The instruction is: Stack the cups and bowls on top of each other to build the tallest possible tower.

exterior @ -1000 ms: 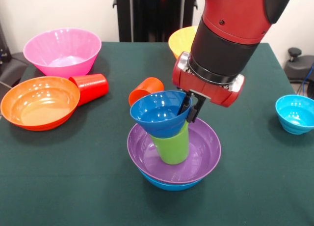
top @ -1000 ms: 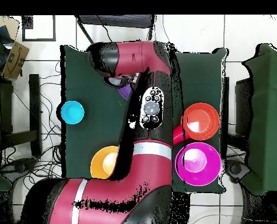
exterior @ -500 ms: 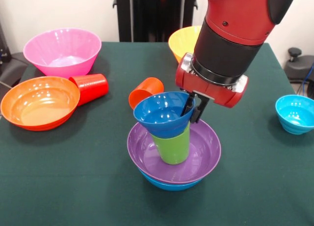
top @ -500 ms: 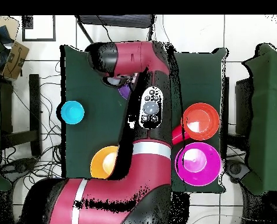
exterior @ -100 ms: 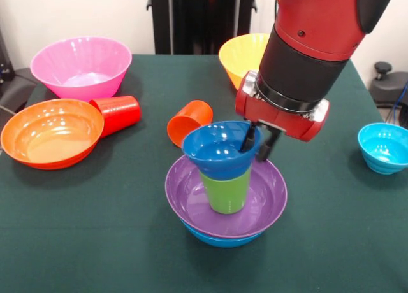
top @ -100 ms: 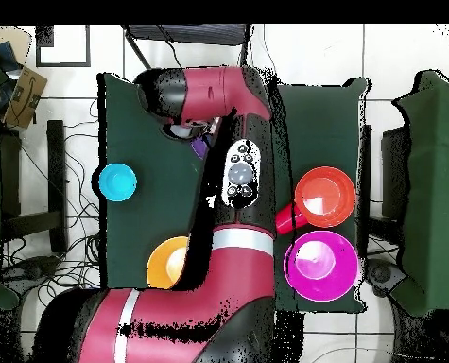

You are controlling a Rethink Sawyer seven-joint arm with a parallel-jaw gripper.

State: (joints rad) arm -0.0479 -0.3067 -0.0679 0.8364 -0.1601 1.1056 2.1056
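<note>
Front view, item by item from the hand outward. Hand (exterior @ -100 ms: 256, 142): black fingers pointing down, opening around the right-hand rim of the small dark blue bowl (exterior @ -100 ms: 220, 149), one finger inside the bowl, the other outside. Arm (exterior @ -100 ms: 306, 44): red and black, entering from the top right, leaning down and leftward, its red wrist collar just above the bowl's rim.

Small dark blue bowl: sits mouth-up in the mouth of the green cup (exterior @ -100 ms: 227, 191), roughly level. Green cup: upright in the middle of the purple bowl (exterior @ -100 ms: 191, 200). Purple bowl: nested in a blue bowl (exterior @ -100 ms: 213, 239), of which only a lower edge shows; this tower stands near the front middle of the desk (exterior @ -100 ms: 331, 242), green-topped.

Orange cup (exterior @ -100 ms: 189, 121): on its side just behind and left of the tower, mouth toward the front. Red cup (exterior @ -100 ms: 118, 113): on its side, further left, its mouth touching or nearly touching the orange bowl (exterior @ -100 ms: 48, 132). Orange bowl: upright at the left edge. Pink bowl (exterior @ -100 ms: 81, 66): upright behind it, at the far left. Yellow bowl (exterior @ -100 ms: 239, 54): upright at the far side, partly hidden by the arm. Cyan bowl (exterior @ -100 ms: 384, 146): small, upright, alone at the right edge, well apart from the tower.

Overhead view: arm covers the tower almost entirely; only a sliver of purple shows.
</note>
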